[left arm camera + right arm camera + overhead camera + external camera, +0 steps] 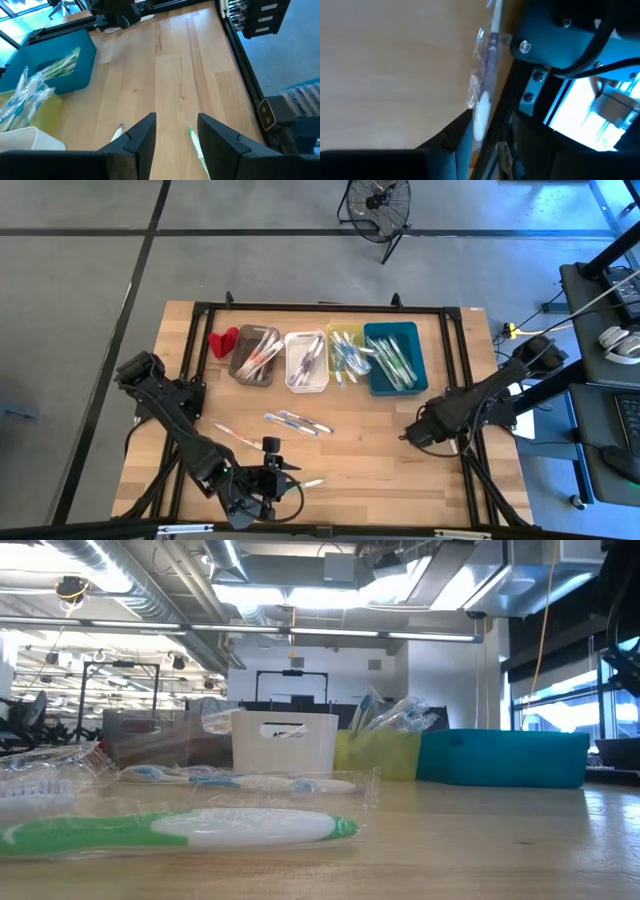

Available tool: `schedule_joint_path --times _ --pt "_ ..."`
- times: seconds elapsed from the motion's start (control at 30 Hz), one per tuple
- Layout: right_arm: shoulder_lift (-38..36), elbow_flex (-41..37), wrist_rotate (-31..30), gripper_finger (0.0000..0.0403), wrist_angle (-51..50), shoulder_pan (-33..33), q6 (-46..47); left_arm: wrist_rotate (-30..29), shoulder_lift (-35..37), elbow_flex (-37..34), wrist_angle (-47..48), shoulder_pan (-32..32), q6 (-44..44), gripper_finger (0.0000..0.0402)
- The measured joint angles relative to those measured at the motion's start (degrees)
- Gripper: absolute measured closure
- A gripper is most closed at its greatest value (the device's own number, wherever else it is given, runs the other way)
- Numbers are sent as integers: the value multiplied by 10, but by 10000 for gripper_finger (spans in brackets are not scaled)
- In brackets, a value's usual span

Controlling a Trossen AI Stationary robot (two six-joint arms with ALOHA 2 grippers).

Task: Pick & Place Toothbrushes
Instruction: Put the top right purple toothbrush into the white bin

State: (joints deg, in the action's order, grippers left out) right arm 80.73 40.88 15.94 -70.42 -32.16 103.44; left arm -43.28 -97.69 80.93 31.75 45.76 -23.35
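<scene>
From above, we see most toothbrushes sorted into the bins, a few loose on the table. Our left hand hovers released over a green toothbrush, likely lining up. Our right hand nears a wrapped toothbrush; grip unclear

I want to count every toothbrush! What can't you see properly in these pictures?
- Toothbrushes in the bins: too small and piled together in the high view to count.
- Grey bin: in the low view, crinkly wrappers hide its contents.
- Right hand: its fingertips hide under the arm in the high view.
- Red object: too small to name.
</scene>
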Motion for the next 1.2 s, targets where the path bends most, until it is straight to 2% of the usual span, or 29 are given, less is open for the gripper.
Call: schedule_joint_path --times 0.23,0.43,0.97,1.2 --pt "41 0 -16 269 41 0 -19 1 0 0 0 0 0 263" --pt "45 -6 -35 271 42 -1 -3 1 0 0 0 0 0 263" --pt "45 -47 1 232 85 -19 26 12 0 0 0 0 -8 262" --pt "45 -54 -2 220 93 -31 36 12 0 0 0 0 -10 262"
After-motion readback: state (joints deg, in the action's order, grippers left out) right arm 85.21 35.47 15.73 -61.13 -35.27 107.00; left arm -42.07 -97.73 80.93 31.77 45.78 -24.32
